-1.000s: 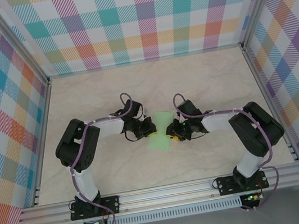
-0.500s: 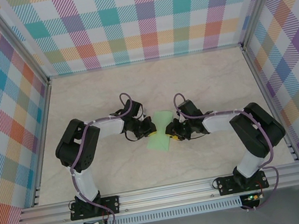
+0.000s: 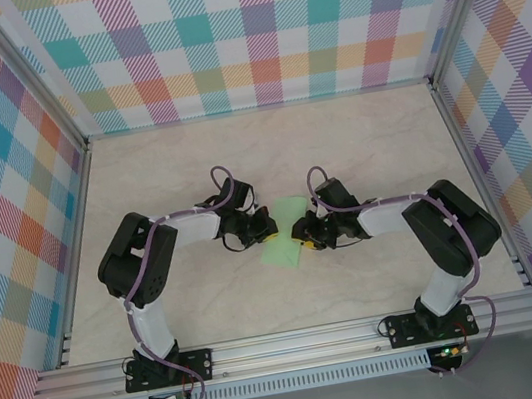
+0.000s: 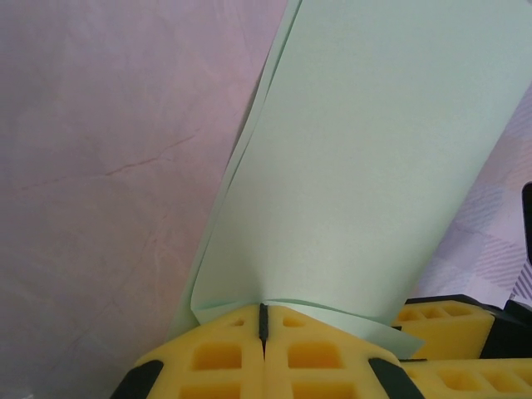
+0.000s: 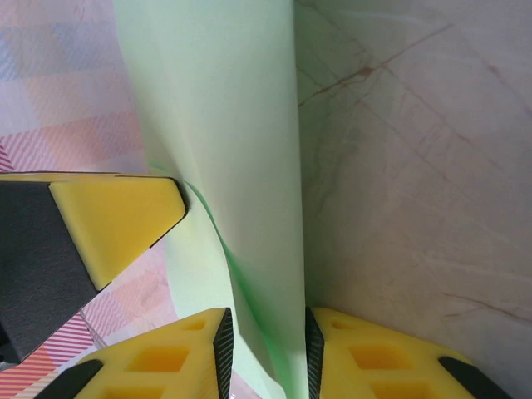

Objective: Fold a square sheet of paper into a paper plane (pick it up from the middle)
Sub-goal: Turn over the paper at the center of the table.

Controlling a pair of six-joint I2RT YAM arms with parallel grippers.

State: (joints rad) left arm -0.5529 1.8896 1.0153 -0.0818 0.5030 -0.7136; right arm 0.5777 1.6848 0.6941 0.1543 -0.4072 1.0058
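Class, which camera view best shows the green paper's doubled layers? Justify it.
Left wrist view: the paper is close up, layers separating along its left edge, clamped in the shut left pincer. Right wrist view shows it curving between parted fingers of the right pincer. Top view: a small green patch.

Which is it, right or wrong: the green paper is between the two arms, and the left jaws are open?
Wrong in one point: the left jaws are shut, not open, pinching the green paper. The left wrist view shows their yellow pads pressed together. The rest of the statement holds.
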